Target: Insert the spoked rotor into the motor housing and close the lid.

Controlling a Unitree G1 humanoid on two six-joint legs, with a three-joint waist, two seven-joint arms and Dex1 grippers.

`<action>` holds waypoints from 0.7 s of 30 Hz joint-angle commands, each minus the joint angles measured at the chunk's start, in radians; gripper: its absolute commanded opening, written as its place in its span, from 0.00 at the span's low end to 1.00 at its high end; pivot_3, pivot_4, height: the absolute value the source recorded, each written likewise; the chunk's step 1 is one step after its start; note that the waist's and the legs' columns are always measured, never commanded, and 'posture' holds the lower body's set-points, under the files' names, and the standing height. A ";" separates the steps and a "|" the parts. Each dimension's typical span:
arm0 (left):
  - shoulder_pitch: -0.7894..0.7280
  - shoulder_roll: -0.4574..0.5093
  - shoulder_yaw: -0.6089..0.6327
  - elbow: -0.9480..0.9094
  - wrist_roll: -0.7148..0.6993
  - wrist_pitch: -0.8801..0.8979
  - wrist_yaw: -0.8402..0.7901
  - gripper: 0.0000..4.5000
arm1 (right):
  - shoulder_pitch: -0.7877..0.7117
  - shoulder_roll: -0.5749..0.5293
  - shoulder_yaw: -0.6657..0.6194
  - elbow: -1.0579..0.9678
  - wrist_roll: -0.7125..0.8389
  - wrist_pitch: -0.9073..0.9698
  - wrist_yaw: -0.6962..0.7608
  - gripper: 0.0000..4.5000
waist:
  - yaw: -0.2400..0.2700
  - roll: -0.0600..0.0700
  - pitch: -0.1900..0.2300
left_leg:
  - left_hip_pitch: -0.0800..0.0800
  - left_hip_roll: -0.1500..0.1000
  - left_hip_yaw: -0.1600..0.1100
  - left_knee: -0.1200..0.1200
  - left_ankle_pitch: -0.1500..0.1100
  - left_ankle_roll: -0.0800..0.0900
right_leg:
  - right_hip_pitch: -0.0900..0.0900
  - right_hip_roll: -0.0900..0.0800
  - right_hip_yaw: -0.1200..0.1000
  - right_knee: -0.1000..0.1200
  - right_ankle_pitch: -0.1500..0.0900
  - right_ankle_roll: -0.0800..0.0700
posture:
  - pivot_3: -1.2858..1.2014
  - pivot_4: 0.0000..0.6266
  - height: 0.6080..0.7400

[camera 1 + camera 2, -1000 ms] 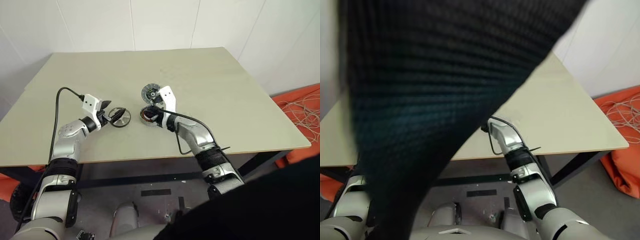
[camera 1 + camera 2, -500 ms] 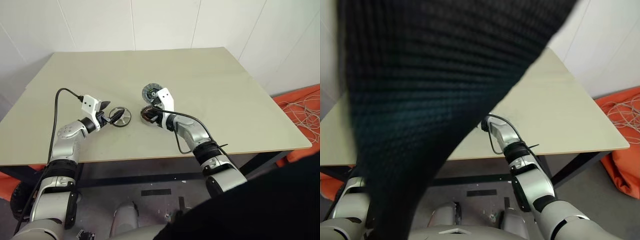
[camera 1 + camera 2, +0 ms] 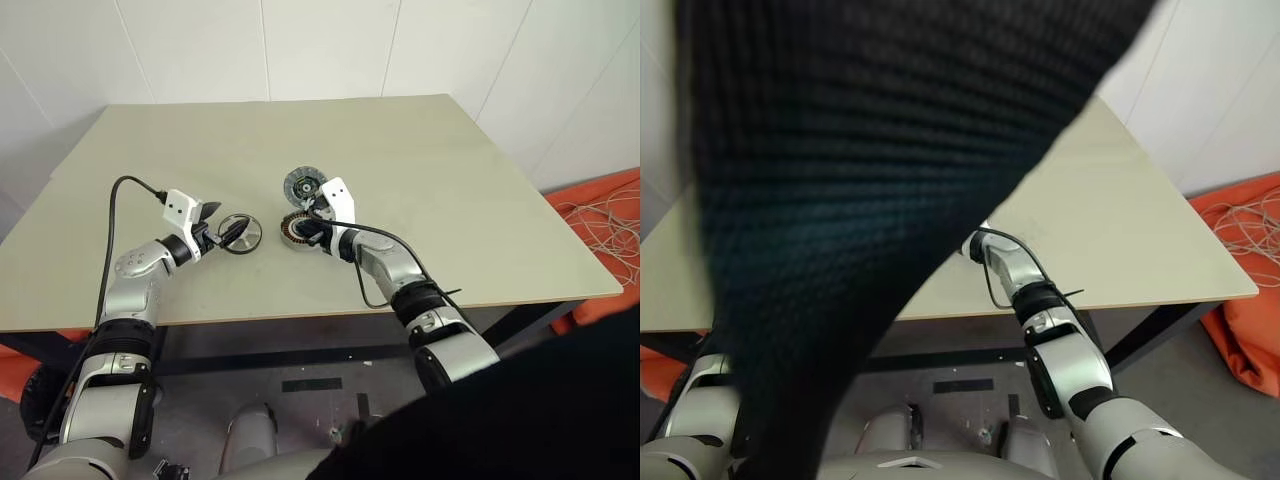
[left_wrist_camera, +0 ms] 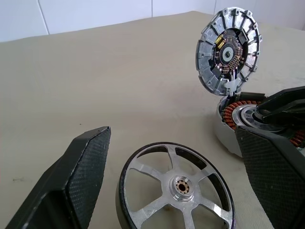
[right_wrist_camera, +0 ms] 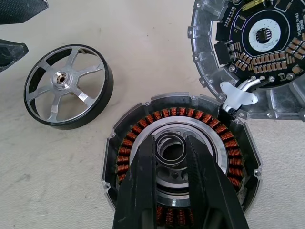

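Here our left claw (image 4: 176, 181) stands spread around the spoked rotor (image 4: 175, 187) on the surface (image 3: 420, 170); our right claw (image 5: 170, 183), fingers narrowly apart, sits over the motor housing (image 5: 183, 155), its lid (image 5: 255, 52) open.

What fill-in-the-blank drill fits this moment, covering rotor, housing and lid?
1. The spoked rotor lies flat on the ____.
2. The left gripper's jaws stand ____ on either side of the rotor.
3. The lid stands ____ at the motor housing's rim.
4. The right gripper reaches over the housing's ____ centre.

Missing: table; open; tilted up; hollow
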 commanded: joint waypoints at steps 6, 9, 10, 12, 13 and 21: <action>-0.004 0.009 0.010 -0.044 -0.008 -0.006 0.005 0.98 | -0.037 0.003 -0.026 0.019 -0.008 -0.037 -0.006 0.13 | 0.000 0.000 0.000 | 0.000 0.000 0.000 0.000 0.000 0.000 | 0.000 0.000 0.000 0.000 0.000 0.000 | 0.52 0.00 1.00; -0.003 0.009 0.011 -0.042 -0.008 -0.009 0.007 0.98 | -0.035 0.000 -0.028 0.021 -0.010 -0.036 -0.007 0.35 | 0.000 0.000 0.000 | 0.000 0.000 0.000 0.000 0.000 0.000 | 0.000 0.000 0.000 0.000 0.000 0.000 | 0.52 0.00 1.00; -0.004 0.009 0.011 -0.041 -0.008 -0.009 0.007 0.98 | -0.035 -0.001 -0.027 0.021 -0.012 -0.038 -0.011 0.42 | 0.000 0.000 0.000 | 0.000 0.000 0.000 0.000 0.000 0.000 | 0.000 0.000 0.000 0.000 0.000 0.000 | 0.52 0.00 1.00; -0.005 0.008 0.011 -0.040 -0.007 -0.010 0.008 0.98 | -0.033 -0.004 -0.023 0.018 -0.021 -0.051 -0.020 0.59 | 0.000 0.000 0.000 | 0.000 0.000 0.000 0.000 0.000 0.000 | 0.000 0.000 0.000 0.000 0.000 0.000 | 0.52 0.00 1.00; -0.005 0.008 0.011 -0.038 -0.007 -0.011 0.007 0.98 | -0.032 -0.004 -0.023 0.014 -0.021 -0.056 -0.018 0.64 | 0.001 0.000 0.000 | 0.000 0.000 0.000 0.000 0.000 0.000 | 0.000 0.000 0.000 0.000 0.000 0.000 | 0.52 0.00 1.00; -0.006 0.007 0.009 -0.033 -0.007 -0.013 0.006 0.98 | -0.025 -0.004 -0.032 -0.032 -0.003 -0.065 0.004 0.70 | 0.000 0.000 0.000 | 0.000 0.000 0.000 0.001 0.000 0.000 | 0.000 0.000 0.000 0.000 0.000 0.000 | 0.52 0.00 1.00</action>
